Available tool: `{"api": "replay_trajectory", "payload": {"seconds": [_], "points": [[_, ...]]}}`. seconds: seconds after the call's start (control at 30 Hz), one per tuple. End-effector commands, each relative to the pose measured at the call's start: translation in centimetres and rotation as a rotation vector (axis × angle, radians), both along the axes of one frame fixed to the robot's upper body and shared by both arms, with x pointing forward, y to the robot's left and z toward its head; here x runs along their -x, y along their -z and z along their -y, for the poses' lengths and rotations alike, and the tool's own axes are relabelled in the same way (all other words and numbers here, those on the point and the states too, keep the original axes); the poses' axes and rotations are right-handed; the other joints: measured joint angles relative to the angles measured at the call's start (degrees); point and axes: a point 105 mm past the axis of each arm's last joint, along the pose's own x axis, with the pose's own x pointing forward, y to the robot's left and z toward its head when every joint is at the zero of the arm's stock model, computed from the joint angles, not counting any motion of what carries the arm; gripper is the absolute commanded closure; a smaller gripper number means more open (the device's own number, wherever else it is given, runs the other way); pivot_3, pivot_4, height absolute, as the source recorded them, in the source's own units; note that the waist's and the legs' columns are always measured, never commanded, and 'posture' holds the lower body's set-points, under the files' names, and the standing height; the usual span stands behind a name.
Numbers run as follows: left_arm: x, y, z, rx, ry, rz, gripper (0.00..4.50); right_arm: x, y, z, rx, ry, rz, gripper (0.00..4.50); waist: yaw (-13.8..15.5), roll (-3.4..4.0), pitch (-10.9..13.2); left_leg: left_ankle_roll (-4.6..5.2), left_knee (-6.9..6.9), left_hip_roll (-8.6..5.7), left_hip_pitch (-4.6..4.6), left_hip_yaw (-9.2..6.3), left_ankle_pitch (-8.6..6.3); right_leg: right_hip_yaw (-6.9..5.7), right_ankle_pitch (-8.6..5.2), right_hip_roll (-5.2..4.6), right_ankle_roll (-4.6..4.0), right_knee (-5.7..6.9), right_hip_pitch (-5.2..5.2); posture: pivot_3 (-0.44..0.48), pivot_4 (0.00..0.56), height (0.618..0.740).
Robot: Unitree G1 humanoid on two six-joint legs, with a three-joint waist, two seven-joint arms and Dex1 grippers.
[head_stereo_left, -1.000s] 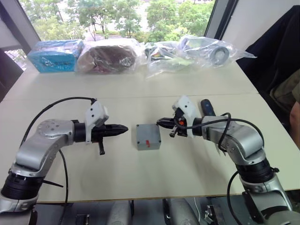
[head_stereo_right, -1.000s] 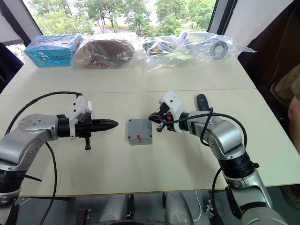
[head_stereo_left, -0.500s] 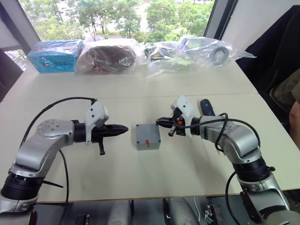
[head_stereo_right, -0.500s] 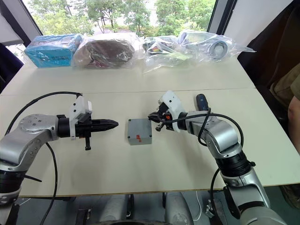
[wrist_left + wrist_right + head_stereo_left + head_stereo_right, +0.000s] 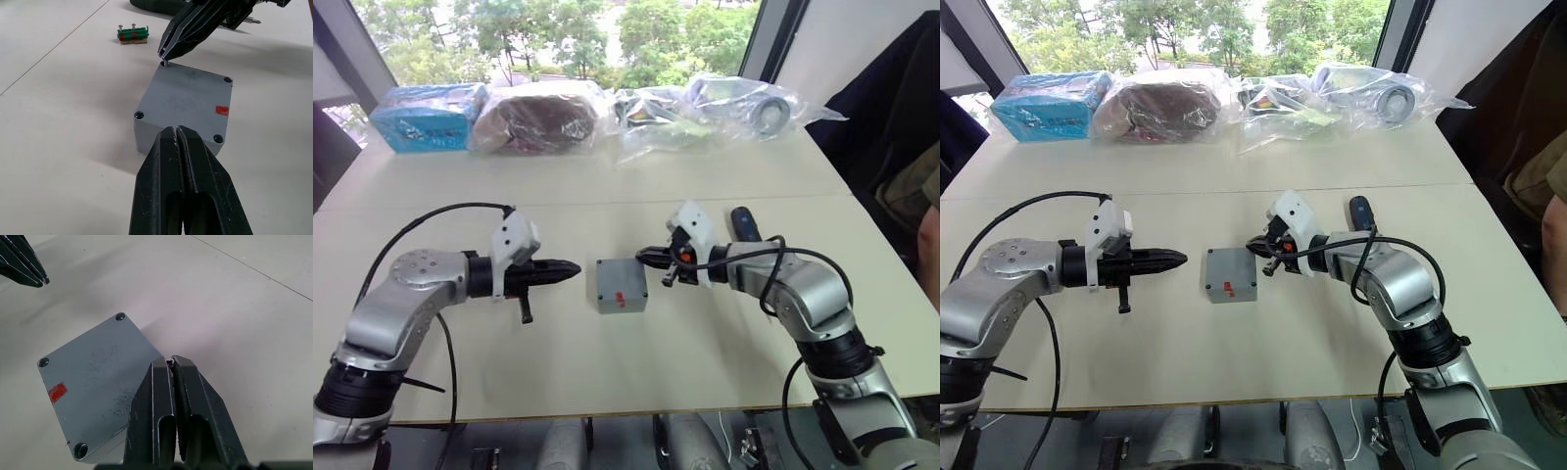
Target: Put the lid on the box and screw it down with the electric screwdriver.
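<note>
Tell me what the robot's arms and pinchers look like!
Both arms are chunky silver-grey metal with black joint rings and looping black cables. Each wrist carries a small white block. The left gripper and right gripper each end in two thin, pointed black fingers. There's an orange-red spot by the right wrist.

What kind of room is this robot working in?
Probably a lab or office test area: a plain white table by a big window with trees outside, clear plastic bags of parts along its far edge, and a small grey box between the arms.
</note>
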Motion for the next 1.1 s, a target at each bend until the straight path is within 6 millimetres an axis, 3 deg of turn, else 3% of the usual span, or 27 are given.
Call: {"api": "replay_trajectory", "payload": {"seconds": [0.03,0.6,1.03,1.1], "points": [[0.2,-1.1,0.0,0.003,0.010,0.041,4.50,0.1,-1.6,-0.6,-0.022,-0.029,0.059,4.46,0.03,0.00,0.00,0.00,0.00,0.00,0.00,0.00,0.00,0.00,0.00,0.00,0.00,0.00,0.00,0.000,0.150,0.740],[0.2,-1.1,0.1,0.004,0.016,0.041,4.50,-0.1,-0.4,0.2,0.008,-0.001,0.047,4.46,0.04,0.00,0.00,0.00,0.00,0.00,0.00,0.00,0.00,0.00,0.00,0.00,0.00,0.01,-0.01,0.000,0.150,0.740],[0.2,-1.2,0.1,0.000,0.019,0.046,4.50,0.0,1.6,0.7,0.032,0.005,0.010,4.46,0.04,0.00,0.00,0.00,0.00,0.00,0.00,0.00,0.00,0.00,0.00,0.00,0.00,0.01,-0.01,0.000,0.150,0.740],[0.2,-1.1,0.1,0.000,0.018,0.045,4.50,0.2,1.5,0.6,0.021,-0.009,0.010,3.93,0.04,0.00,0.00,0.00,0.00,0.00,0.00,0.00,0.00,0.00,0.00,0.00,0.00,0.01,-0.01,0.000,0.150,0.740]]}}
